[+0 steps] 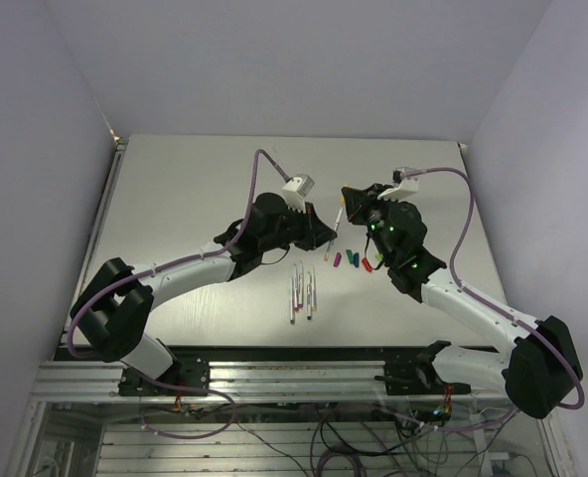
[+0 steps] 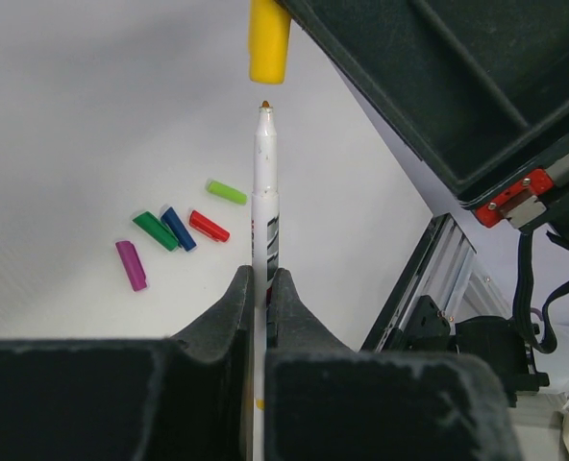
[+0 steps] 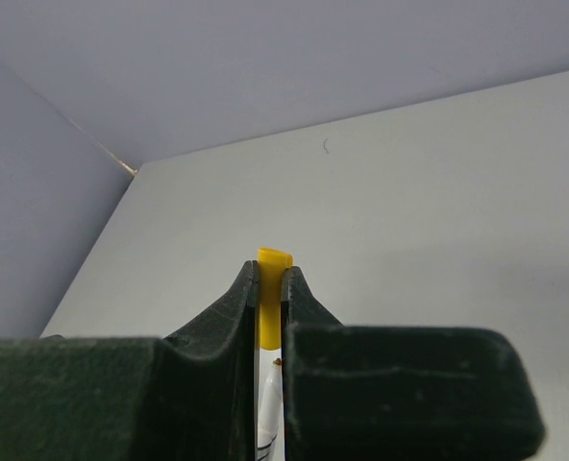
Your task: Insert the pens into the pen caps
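Note:
My left gripper [image 2: 261, 279] is shut on a whitish pen [image 2: 265, 182], which points up out of the jaws with its orange tip bare. Just beyond that tip hangs the orange-yellow pen cap [image 2: 268, 43], a small gap apart and in line with it. My right gripper [image 3: 270, 274] is shut on that cap [image 3: 271, 298], and the pen's tip [image 3: 270, 403] shows between its fingers. Both grippers meet above mid-table [image 1: 339, 221]. On the table lie the purple [image 2: 131, 265], dark green [image 2: 155, 231], blue [image 2: 178, 229], red [image 2: 209, 226] and light green [image 2: 227, 192] caps.
Several more pens [image 1: 303, 291] lie side by side on the table in front of the grippers. The right arm's black body [image 2: 438, 86] fills the upper right of the left wrist view. An aluminium rail [image 1: 274, 373] runs along the near edge.

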### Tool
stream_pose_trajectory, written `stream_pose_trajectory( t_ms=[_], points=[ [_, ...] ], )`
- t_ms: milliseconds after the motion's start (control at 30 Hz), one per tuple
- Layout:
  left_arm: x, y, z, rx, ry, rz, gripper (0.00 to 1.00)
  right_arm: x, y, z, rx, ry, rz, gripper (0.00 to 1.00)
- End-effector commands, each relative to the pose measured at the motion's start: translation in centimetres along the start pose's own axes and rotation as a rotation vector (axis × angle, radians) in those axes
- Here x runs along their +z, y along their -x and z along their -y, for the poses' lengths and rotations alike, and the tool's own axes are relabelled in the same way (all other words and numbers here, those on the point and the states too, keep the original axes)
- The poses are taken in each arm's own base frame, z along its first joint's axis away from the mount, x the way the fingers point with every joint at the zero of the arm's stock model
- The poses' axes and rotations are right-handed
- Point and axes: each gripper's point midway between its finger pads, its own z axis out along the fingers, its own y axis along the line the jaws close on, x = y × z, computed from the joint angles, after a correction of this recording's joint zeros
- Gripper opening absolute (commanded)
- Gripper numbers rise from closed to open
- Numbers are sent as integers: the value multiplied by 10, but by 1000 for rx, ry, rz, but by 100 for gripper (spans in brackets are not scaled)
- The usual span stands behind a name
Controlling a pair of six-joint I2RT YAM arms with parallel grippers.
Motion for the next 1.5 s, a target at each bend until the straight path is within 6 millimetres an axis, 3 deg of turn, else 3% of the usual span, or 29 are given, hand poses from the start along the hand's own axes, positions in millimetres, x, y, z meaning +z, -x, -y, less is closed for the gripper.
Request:
stream_pose_trajectory(
  t_ms=[0,1467],
  points=[
    [0,14,17,31,-59,37,7,1,-1,4,-10,-12,10,0],
    [-1,23,10,26,-27,115,7,-5,-24,-2,43,32,-69,0]
  ],
)
